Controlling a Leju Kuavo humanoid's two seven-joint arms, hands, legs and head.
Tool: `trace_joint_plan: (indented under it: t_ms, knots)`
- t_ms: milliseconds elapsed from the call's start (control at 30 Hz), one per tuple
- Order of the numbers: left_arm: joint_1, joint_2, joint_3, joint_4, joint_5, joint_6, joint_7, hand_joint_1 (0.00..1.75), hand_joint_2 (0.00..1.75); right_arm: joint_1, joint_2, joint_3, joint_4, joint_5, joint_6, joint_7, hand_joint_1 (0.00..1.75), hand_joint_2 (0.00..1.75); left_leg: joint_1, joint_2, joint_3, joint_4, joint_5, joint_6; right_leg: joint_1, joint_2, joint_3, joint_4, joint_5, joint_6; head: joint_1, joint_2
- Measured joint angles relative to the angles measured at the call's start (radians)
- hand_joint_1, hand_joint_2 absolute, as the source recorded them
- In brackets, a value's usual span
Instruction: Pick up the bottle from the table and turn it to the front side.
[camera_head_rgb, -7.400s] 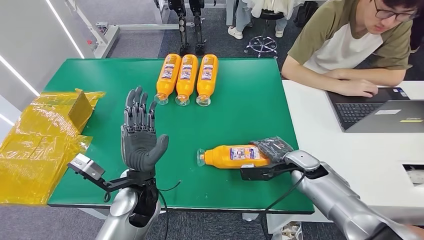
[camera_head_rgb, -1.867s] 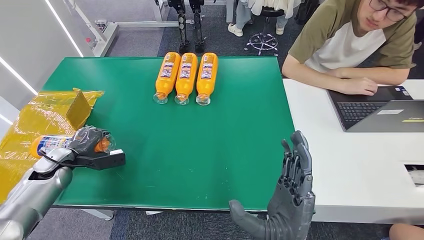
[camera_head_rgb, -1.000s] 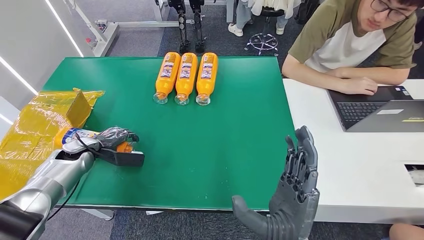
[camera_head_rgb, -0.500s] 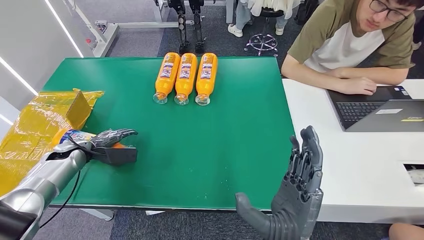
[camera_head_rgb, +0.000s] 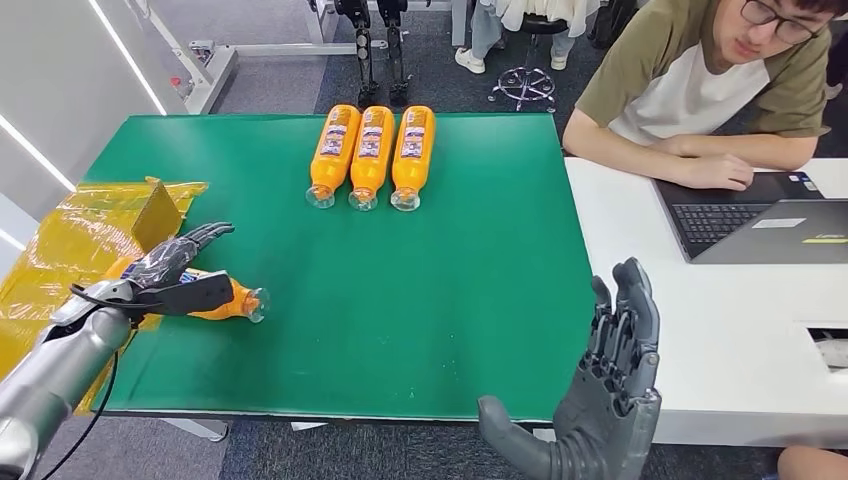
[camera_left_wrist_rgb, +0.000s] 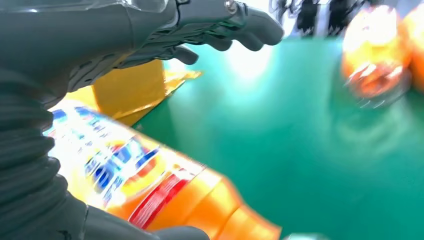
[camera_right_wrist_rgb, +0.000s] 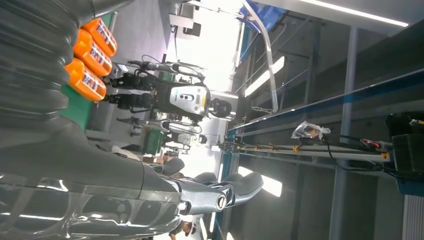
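Note:
An orange bottle (camera_head_rgb: 228, 301) with a coloured label (camera_left_wrist_rgb: 115, 170) lies on its side near the left edge of the green table (camera_head_rgb: 400, 280), cap end toward the middle. My left hand (camera_head_rgb: 165, 272) hovers over its body with the fingers (camera_left_wrist_rgb: 220, 25) stretched out and lifted off it, and the thumb lies alongside the bottle. My right hand (camera_head_rgb: 608, 400) stands upright and open off the table's near right corner, holding nothing.
Three more orange bottles (camera_head_rgb: 372, 152) lie side by side at the far edge of the table. Crumpled yellow bags (camera_head_rgb: 80, 240) cover the left end. A person (camera_head_rgb: 700, 90) sits at a white table (camera_head_rgb: 720, 330) on the right with a laptop (camera_head_rgb: 760, 225).
My left hand held the bottle near the left edge of the green table and has lifted its fingers off it. The right hand has drifted slightly right, still raised.

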Motion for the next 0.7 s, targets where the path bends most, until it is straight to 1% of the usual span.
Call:
trace_joint_plan:
  t_ms: [100, 167, 233, 300, 367, 400, 467, 533, 633, 700]
  knots:
    - [0.090, 0.010, 0.075, -0.158, 0.087, -0.018, -0.031, 0.00, 1.75, 0.008, 0.000, -0.005, -0.001, -0.005, 0.010, -0.007, 0.00, 1.75, 0.000, 0.001, 0.000, 0.000, 0.000, 0.000, 0.000, 0.001, -0.001, 0.000, 0.000, 0.000, 0.000, 0.000]
    - [0.155, 0.003, 0.136, -0.278, 0.178, -0.055, -0.085, 0.00, 1.75, 0.010, 0.000, -0.008, -0.001, -0.012, 0.019, -0.011, 0.00, 1.75, 0.000, 0.001, 0.000, 0.000, 0.000, 0.000, 0.000, 0.001, -0.001, 0.000, 0.000, 0.000, 0.000, 0.000]
    - [0.212, -0.020, 0.194, -0.399, 0.268, -0.098, -0.138, 0.00, 1.75, 0.008, 0.000, -0.008, -0.001, -0.020, 0.027, -0.012, 0.00, 1.75, 0.000, 0.001, -0.001, 0.000, -0.001, 0.000, 0.000, 0.001, -0.001, -0.001, 0.000, 0.000, 0.000, 0.000]
    - [0.248, -0.058, 0.237, -0.505, 0.355, -0.127, -0.168, 0.00, 1.75, 0.005, 0.000, -0.008, -0.001, -0.028, 0.032, -0.012, 0.00, 1.75, -0.001, 0.000, -0.001, 0.000, -0.001, 0.001, -0.001, 0.000, -0.001, -0.001, 0.000, 0.001, 0.000, 0.000]
    - [0.261, -0.118, 0.259, -0.591, 0.438, -0.128, -0.174, 0.00, 1.75, -0.002, 0.003, -0.008, 0.000, -0.030, 0.033, -0.009, 0.00, 1.75, -0.001, -0.001, -0.001, 0.000, -0.001, 0.001, -0.001, -0.002, 0.000, -0.002, 0.000, 0.001, 0.000, 0.000]
    - [0.261, -0.155, 0.263, -0.622, 0.454, -0.106, -0.168, 0.00, 1.75, -0.006, 0.006, -0.007, 0.000, -0.028, 0.033, -0.006, 0.00, 1.75, -0.001, -0.002, -0.001, 0.000, -0.001, 0.002, -0.001, -0.004, 0.001, -0.002, 0.000, 0.001, 0.001, 0.000]
    - [0.260, -0.233, 0.258, -0.661, 0.426, -0.020, -0.142, 0.00, 1.75, -0.012, 0.012, -0.006, 0.001, -0.020, 0.033, 0.001, 0.00, 1.75, -0.002, -0.003, -0.001, 0.000, -0.001, 0.002, -0.001, -0.005, 0.001, -0.002, 0.000, 0.001, 0.001, 0.000]
    - [0.261, -0.313, 0.239, -0.685, 0.405, 0.066, -0.120, 0.00, 1.75, -0.018, 0.014, -0.004, 0.002, -0.010, 0.033, 0.009, 0.00, 1.75, -0.002, -0.003, -0.001, 0.000, -0.001, 0.002, -0.002, -0.005, 0.002, -0.002, 0.000, 0.001, 0.001, 0.000]
    - [0.277, -0.427, 0.192, -0.716, 0.469, 0.120, -0.108, 0.00, 1.75, -0.024, 0.014, 0.001, 0.006, -0.004, 0.037, 0.018, 0.00, 1.75, -0.003, -0.004, -0.001, 0.000, -0.001, 0.002, -0.002, -0.005, 0.002, -0.002, 0.000, 0.002, 0.001, 0.000]
    - [0.306, -0.499, 0.161, -0.740, 0.518, 0.153, -0.105, 0.00, 1.75, -0.024, 0.014, 0.002, 0.007, -0.002, 0.039, 0.020, 0.00, 1.75, -0.003, -0.003, -0.001, 0.001, -0.002, 0.003, -0.003, -0.004, 0.002, -0.002, 0.000, 0.002, 0.000, 0.000]
